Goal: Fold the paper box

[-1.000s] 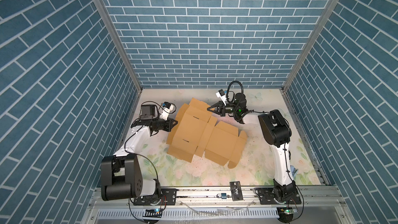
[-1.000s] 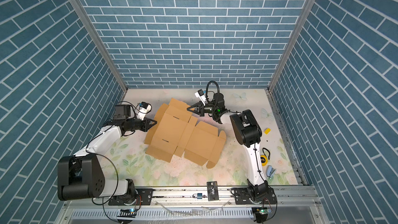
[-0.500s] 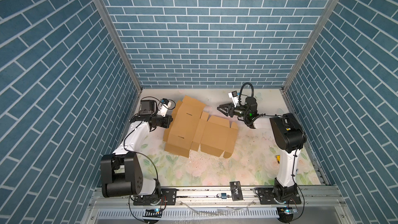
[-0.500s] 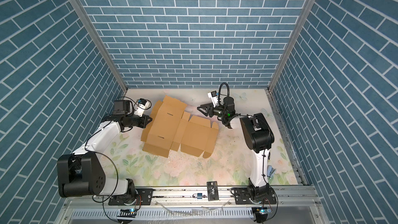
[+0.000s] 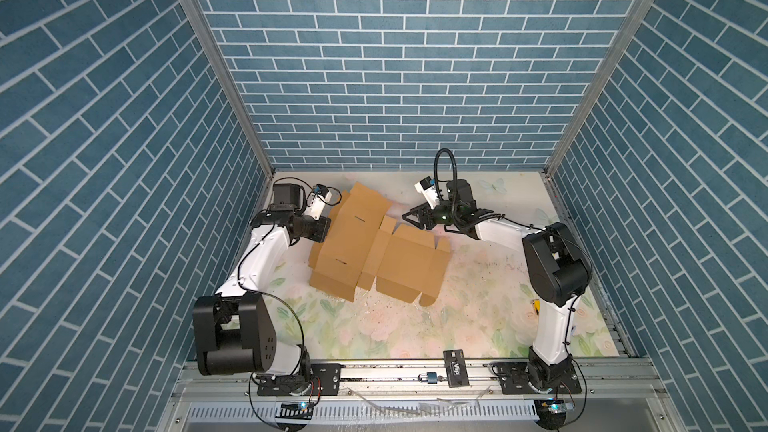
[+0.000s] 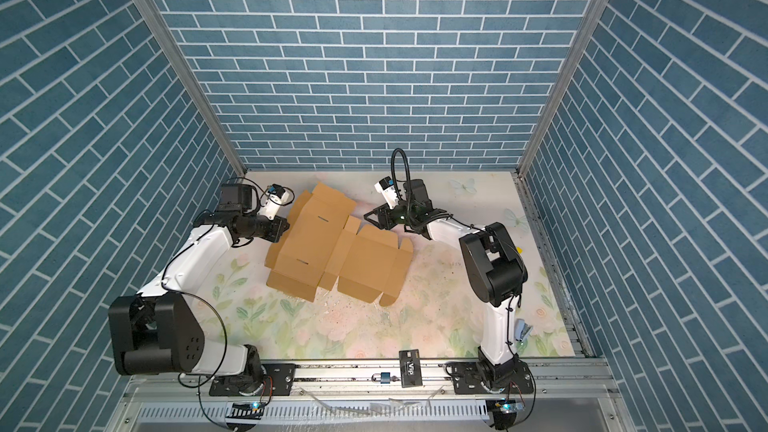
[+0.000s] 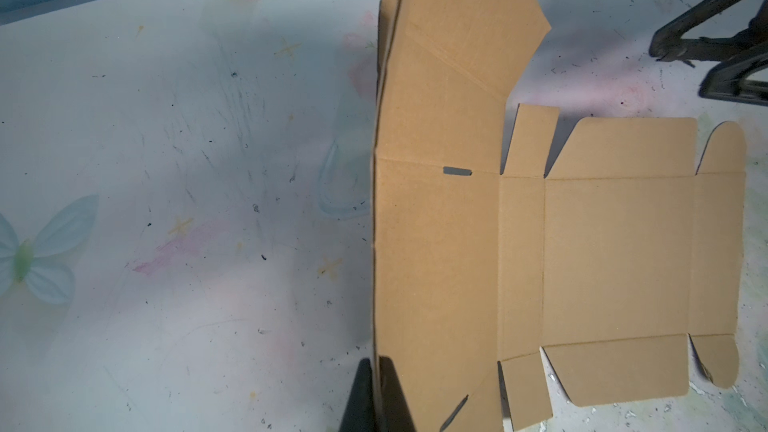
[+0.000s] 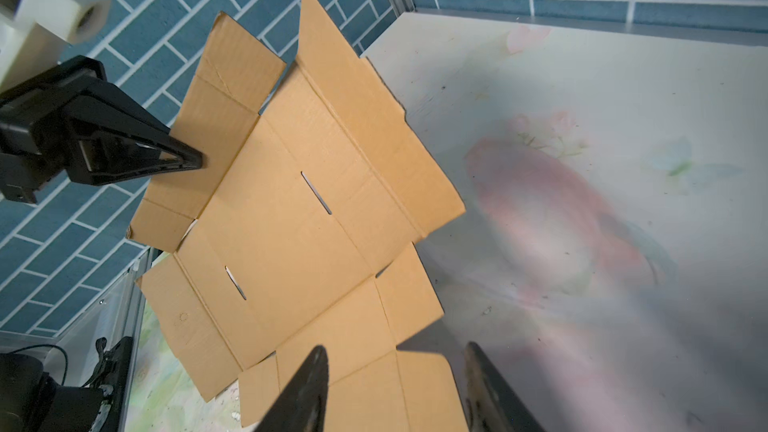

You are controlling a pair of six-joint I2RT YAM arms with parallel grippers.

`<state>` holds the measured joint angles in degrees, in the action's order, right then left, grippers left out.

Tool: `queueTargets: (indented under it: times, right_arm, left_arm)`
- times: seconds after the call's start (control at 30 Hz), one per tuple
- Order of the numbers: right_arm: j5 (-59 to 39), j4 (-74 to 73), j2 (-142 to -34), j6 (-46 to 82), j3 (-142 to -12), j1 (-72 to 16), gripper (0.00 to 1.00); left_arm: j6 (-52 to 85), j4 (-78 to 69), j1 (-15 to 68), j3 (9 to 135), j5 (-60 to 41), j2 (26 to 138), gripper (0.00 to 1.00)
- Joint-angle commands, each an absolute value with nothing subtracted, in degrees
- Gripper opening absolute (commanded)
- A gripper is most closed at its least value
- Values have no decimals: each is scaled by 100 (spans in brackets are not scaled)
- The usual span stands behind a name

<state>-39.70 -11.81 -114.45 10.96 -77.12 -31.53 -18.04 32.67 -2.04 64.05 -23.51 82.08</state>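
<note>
Top views both show the paper box (image 5: 376,251) lying mostly flat and unfolded on the tabletop (image 5: 478,297), left of centre. Its left edge is lifted where the left gripper (image 5: 325,228) pinches it, and the right gripper (image 5: 412,218) hovers by the far right corner. Left wrist view: the closed fingers (image 7: 390,392) clamp that raised edge. Right wrist view: the right gripper's jaws stand apart, empty, just beside a corner flap. The folding looks barely begun; next, I judge, the right gripper must take a side flap and bend it up along its crease.
</note>
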Motion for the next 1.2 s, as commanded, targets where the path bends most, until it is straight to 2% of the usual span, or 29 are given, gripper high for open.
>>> queueTargets:
  times: [0.0, 0.33, 0.57, 0.87, 1.17]
  right_arm:
    - [-3796, -707, -11746, 805, -8078, -3290, 53]
    - [-3501, -397, -12262, 1035, -8658, -3407, 53]
    - [-3637, -555, -12493, 1224, -8705, -3458, 52]
    - [-3772, -590, -12347, 1247, -8439, -3628, 45]
    - [-3691, -886, -12048, 1373, -8060, -3766, 43]
  left_arm:
    - [-1923, 3375, -168, 6425, -2272, 8156, 3]
    - [-1889, 3526, -67, 6627, -2206, 8175, 3]
    - [-1843, 3376, -62, 6454, -2232, 8114, 2]
    - [-1707, 3364, -62, 6445, -2339, 8052, 3]
    - [-1645, 3434, -62, 6513, -2319, 8083, 3]
